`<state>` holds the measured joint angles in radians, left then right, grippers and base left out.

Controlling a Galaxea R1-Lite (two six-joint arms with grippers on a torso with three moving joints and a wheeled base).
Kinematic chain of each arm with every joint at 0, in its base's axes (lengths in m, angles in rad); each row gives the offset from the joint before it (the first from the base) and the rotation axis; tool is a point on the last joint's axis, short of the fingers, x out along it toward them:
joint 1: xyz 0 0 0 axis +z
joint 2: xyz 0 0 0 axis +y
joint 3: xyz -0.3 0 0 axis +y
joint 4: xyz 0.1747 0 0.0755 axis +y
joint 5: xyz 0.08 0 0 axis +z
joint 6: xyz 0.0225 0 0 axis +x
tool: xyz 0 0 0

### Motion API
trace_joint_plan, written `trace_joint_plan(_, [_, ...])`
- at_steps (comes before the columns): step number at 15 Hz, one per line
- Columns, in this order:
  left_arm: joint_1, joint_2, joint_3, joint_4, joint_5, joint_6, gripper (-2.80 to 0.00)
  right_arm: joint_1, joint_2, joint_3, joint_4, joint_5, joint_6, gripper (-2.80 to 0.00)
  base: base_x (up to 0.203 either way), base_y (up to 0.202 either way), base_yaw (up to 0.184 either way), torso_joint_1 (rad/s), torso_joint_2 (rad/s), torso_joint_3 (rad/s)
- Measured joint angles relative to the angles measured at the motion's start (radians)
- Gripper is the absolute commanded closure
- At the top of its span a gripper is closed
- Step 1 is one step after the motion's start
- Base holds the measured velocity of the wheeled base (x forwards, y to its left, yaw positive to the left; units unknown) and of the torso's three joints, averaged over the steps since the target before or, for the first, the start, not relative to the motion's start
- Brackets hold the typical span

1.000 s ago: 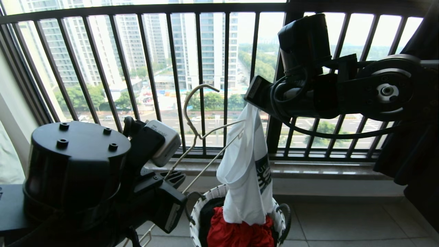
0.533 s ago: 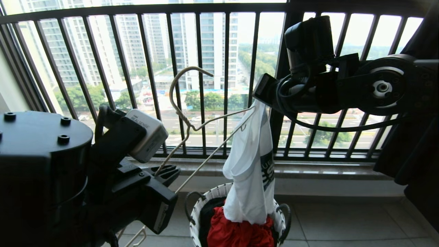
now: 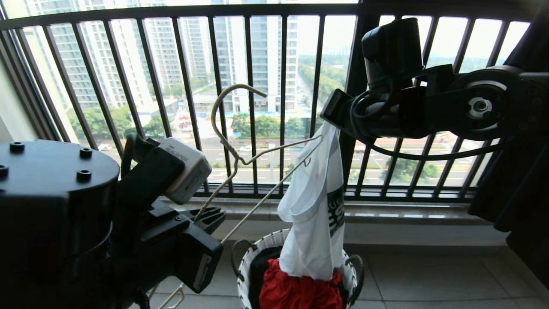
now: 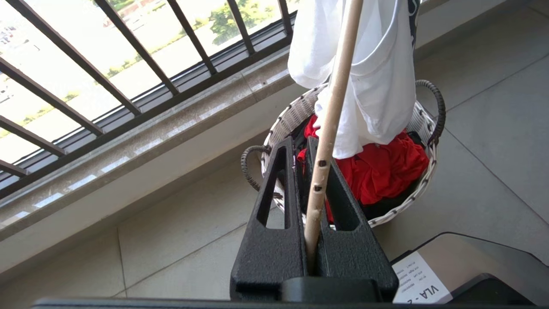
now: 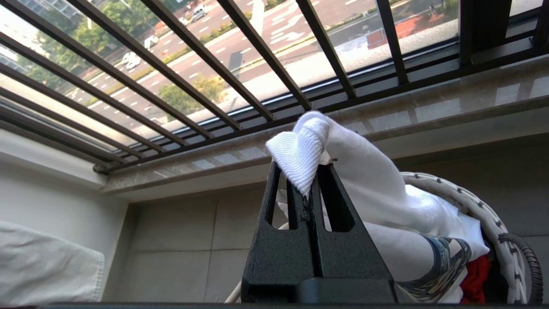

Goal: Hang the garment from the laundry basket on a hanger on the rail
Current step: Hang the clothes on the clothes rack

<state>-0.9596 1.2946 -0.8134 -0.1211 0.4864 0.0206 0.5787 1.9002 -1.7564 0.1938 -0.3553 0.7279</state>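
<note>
The white garment [image 3: 311,231] hangs bunched over the laundry basket [image 3: 257,251], its hem resting on the clothes inside. My right gripper [image 5: 305,168] is shut on its ribbed collar, up at the right by the railing [image 3: 330,126]. My left gripper [image 4: 300,143], low on the left [image 3: 210,216], is shut on the near shoulder arm of the cream wire hanger [image 4: 332,111]. The hanger [image 3: 235,148] tilts up to the right, hook uppermost. Its far shoulder tip meets the top of the garment [image 5: 369,171]. The rail is out of view.
A black railing of vertical bars [image 3: 251,51] and a stone sill [image 3: 407,212] close off the far side. Red cloth [image 3: 300,292] and a black garment fill the basket [image 4: 422,189]. Dark clothing [image 3: 514,193] hangs at the right. A white cloth [image 5: 43,266] lies at the left.
My left arm has shifted the hanger only slightly, and its far tip is still at the garment's top. My right gripper has shifted slightly right with the garment.
</note>
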Motion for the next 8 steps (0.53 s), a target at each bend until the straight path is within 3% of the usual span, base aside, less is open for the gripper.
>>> trace_joint_plan(8, [0.0, 0.047, 0.001, -0.002, -0.006, -0.026, 0.0, 0.075, -0.017, 0.027, 0.003, 0.0, 0.014, 0.0, 0.0, 0.0, 0.0, 0.0, 0.0, 0.0])
